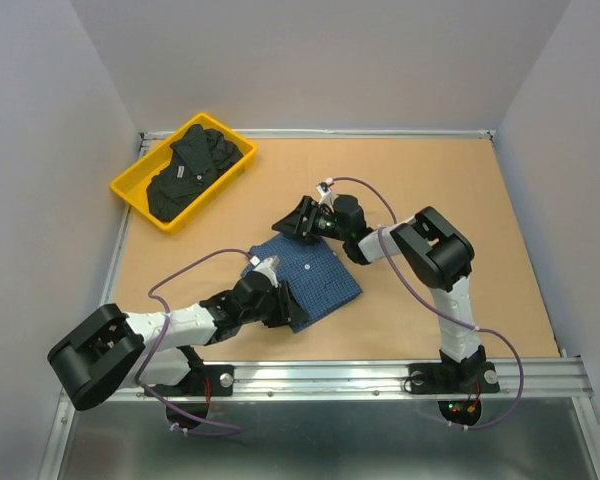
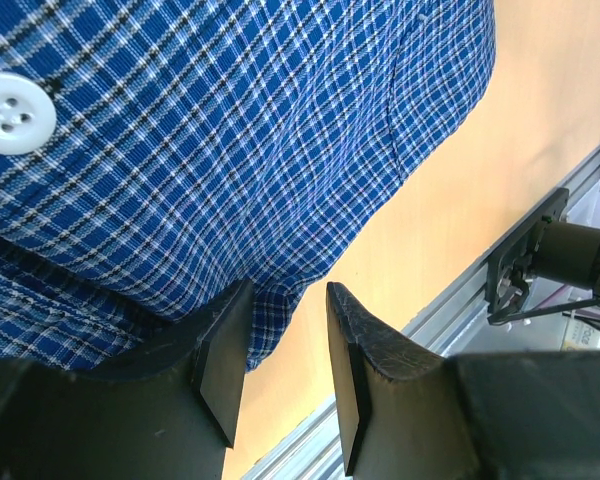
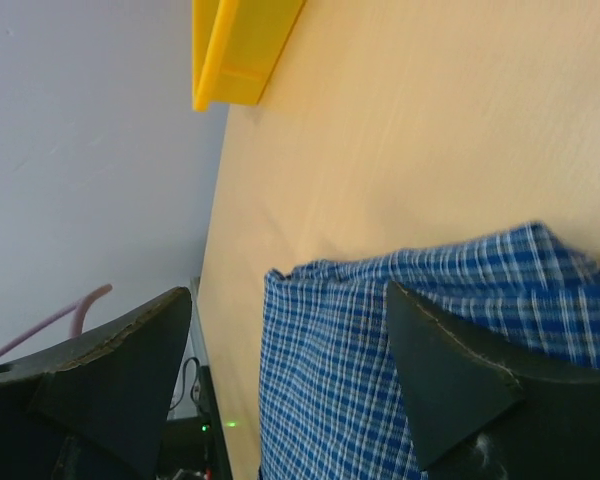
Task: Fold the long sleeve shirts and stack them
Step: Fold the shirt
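You see the blue shirt [image 1: 315, 275] lying folded. Left gripper [image 2: 286, 300]: jaws partly apart at its near edge. Right gripper [image 3: 288, 295]: spread wide over its far edge. Black shirt [image 1: 185, 170]: in the yellow bin [image 1: 140, 208], well apart.

Bright even light, faint shadows; wrist pics poss. slightly soft.
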